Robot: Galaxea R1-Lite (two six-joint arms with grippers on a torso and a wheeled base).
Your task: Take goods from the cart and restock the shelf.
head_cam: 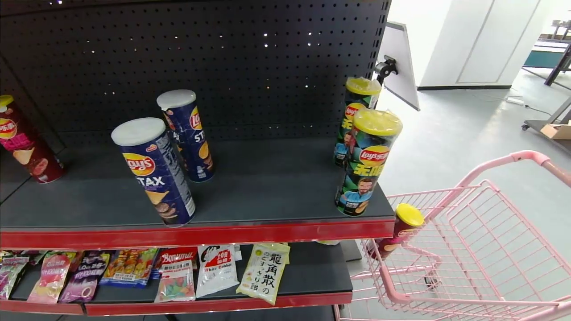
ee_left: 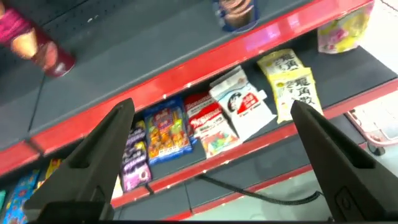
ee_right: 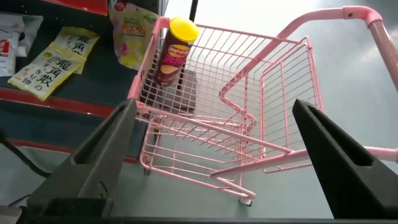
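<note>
- Your right gripper is held back in front of the pink cart with its fingers spread wide and nothing between them.
- The chip can, dark red with a yellow lid, sits inside the cart at the corner nearest the shelf. It is well clear of both right fingers, out beyond their tips and untouched.
- Your left gripper is just as wide open and has hold of nothing. It is held back in front of the shelf's red front edge, on the side away from the cart.
- The head view gives you what the wrist views do not: the can leans against the cart's wire wall, below the end of the upper shelf.
- It also shows the stock already up there. Two green cans stand at the end nearest the cart, two blue cans farther from it, and a red can farthest of all.
- The right wrist view adds a yellow-green bag just beside the cart's near corner — in the head view the upper shelf hides most of it.
- The left wrist view shows the lower shelf's snack packets lying flat in a row, the yellow one closest to the cart — and the far red can.
</note>
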